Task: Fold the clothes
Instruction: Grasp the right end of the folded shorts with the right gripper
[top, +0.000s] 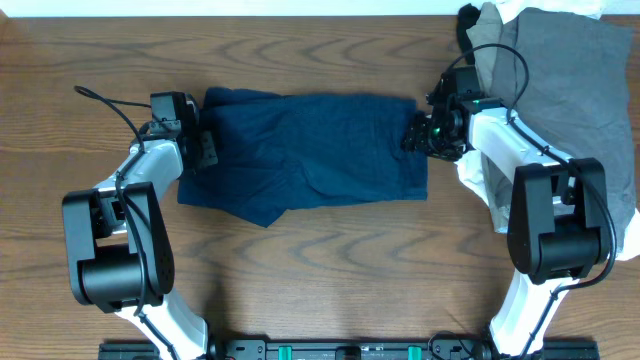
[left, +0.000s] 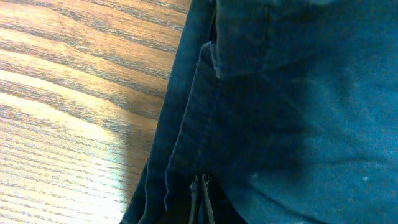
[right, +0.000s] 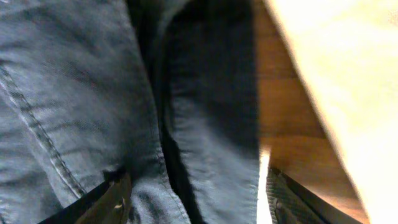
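Now the navy garment (top: 310, 145) lies spread mid-table. The left gripper (top: 205, 148) is pinched tight at its 9 o'clock hem (cloth caught? unclear), and the right gripper (top: 418, 135) gapes wide at 3 o'clock. Lifting one-sided could drag and bunch it.

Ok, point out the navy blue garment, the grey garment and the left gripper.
navy blue garment (top: 310, 145): overhead view, middle of the spread cloth.
grey garment (top: 570, 80): overhead view, its flat centre.
left gripper (left: 200, 186): left wrist view, between its shut fingertips.
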